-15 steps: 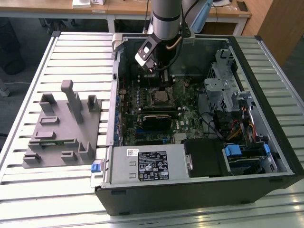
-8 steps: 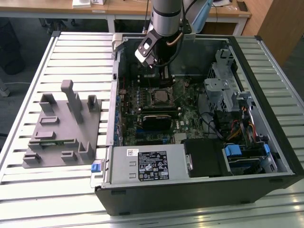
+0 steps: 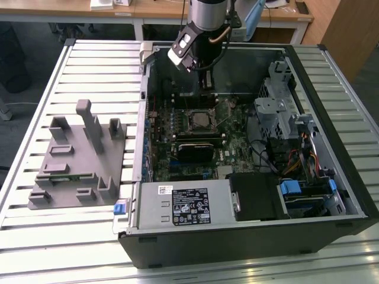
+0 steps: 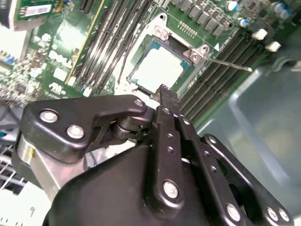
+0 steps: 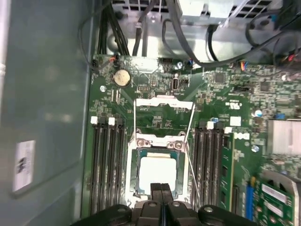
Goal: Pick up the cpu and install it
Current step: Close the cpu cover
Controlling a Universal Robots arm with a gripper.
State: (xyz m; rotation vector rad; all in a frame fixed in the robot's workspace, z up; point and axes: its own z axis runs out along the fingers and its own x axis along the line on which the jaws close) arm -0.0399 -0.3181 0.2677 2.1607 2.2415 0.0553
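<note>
The cpu (image 5: pixel 157 173) is a silver-white square lying flat in the motherboard socket (image 5: pixel 134 162), and it shows in both wrist views (image 4: pixel 159 66). The socket's metal load plate (image 5: pixel 164 104) stands flipped open beyond it, with a thin lever wire (image 5: pixel 189 155) alongside. My gripper (image 5: pixel 161 190) hangs a little above the cpu's near edge, its two black fingers pressed together with nothing between them. In the exterior view the gripper (image 3: pixel 206 83) sits inside the open computer case, above the socket (image 3: pixel 199 120).
Black memory slots (image 5: pixel 107 165) flank the socket on both sides. The case wall (image 3: pixel 225 56) is close behind the arm. A drive cage (image 3: pixel 278 112) and cables fill the exterior view's right, a power supply (image 3: pixel 183 204) the front. A grey fixture (image 3: pixel 77 154) lies on the slatted table.
</note>
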